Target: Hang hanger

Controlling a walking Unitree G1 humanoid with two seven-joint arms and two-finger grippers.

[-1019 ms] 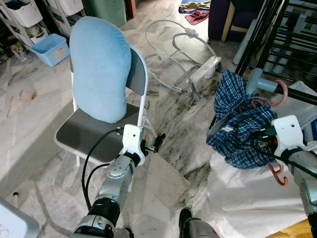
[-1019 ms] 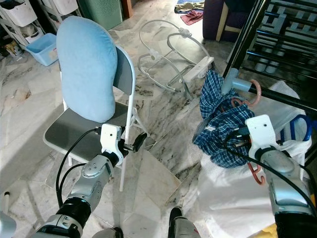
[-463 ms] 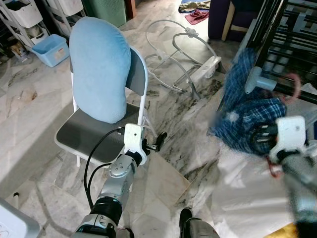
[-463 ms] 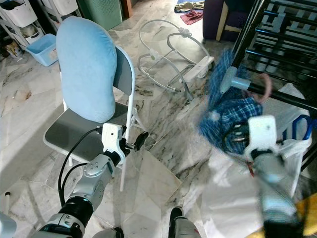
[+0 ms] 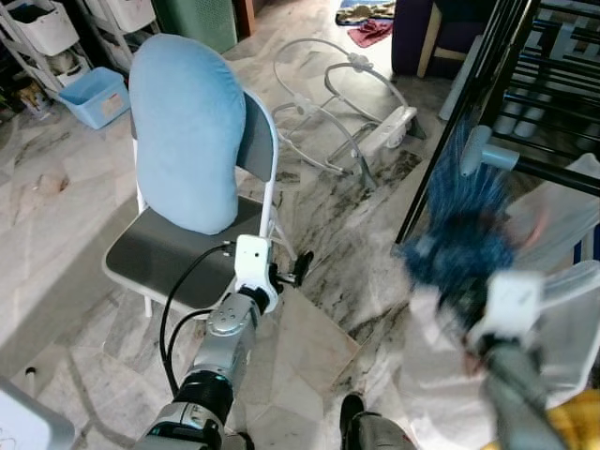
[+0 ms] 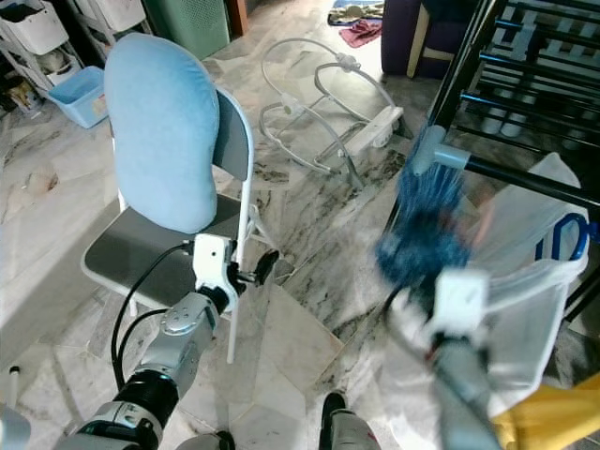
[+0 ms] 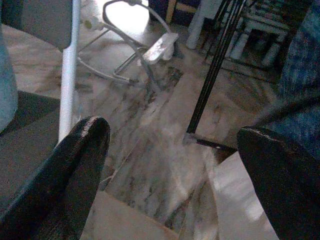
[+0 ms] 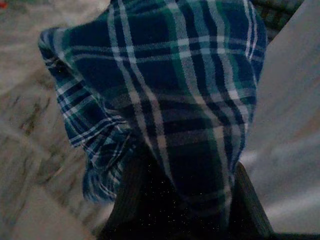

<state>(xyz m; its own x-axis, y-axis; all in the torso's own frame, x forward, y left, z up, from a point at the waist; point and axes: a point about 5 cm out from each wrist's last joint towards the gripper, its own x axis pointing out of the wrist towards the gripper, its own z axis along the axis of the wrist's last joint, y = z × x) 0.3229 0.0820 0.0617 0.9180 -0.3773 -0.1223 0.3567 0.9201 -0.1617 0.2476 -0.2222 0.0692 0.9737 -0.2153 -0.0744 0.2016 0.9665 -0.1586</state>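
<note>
- While the right hand (image 5: 483,314) carries a blue plaid shirt (image 8: 165,95), bunched over its fingers, the hanger itself is lost in blur, so hanging looks unfinished.
- Its grip appears closed on the cloth, judging by the right wrist view, where the fabric drapes straight over the fingers.
- Just above and beyond that hand runs the black drying rack (image 5: 525,84), the likely place to hang; a white bag (image 6: 525,272) sits beside it.
- Near the folding chair (image 5: 178,244), the left hand (image 5: 298,267) is spread wide and holds nothing.
</note>
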